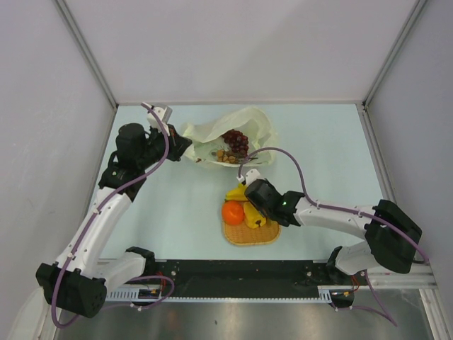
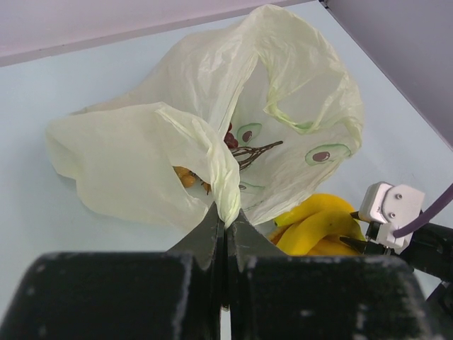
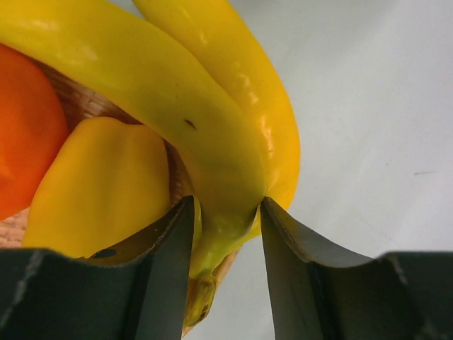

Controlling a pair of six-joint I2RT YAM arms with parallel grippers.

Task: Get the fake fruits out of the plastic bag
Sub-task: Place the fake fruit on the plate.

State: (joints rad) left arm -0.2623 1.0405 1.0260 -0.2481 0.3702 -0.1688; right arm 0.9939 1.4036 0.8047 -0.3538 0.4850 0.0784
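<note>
Film from the plastic bag point(image 1: 244, 122) point(image 2: 212, 99) is nipped in the left claw point(image 1: 184, 149) point(image 2: 225, 221), whose jaws are pressed tight together on a fold of the bag's edge. That claw sits beyond the woven mat point(image 1: 252, 236) point(image 3: 78, 103) and off to its left. The bag lies slumped and open on the counter point(image 1: 177, 205), just past the mat's far edge. Inside it, dark grapes point(image 1: 236, 142) show through the mouth, with a small brown nut cluster point(image 1: 225, 156) on the side nearer the mat.

On the mat itself an orange point(image 1: 233, 212) point(image 3: 21, 134) rests at the left and a yellow pepper point(image 1: 253, 216) point(image 3: 106, 184) touches it on the right. A banana bunch point(image 1: 237, 193) point(image 2: 315, 223) point(image 3: 212, 106) lies over the mat's far edge, against both fruits. The right claw point(image 1: 245, 187) point(image 3: 226, 205) reaches in over the mat from the right. Its jaws are only partly open and opening, with the stem end of the bananas between them.
</note>
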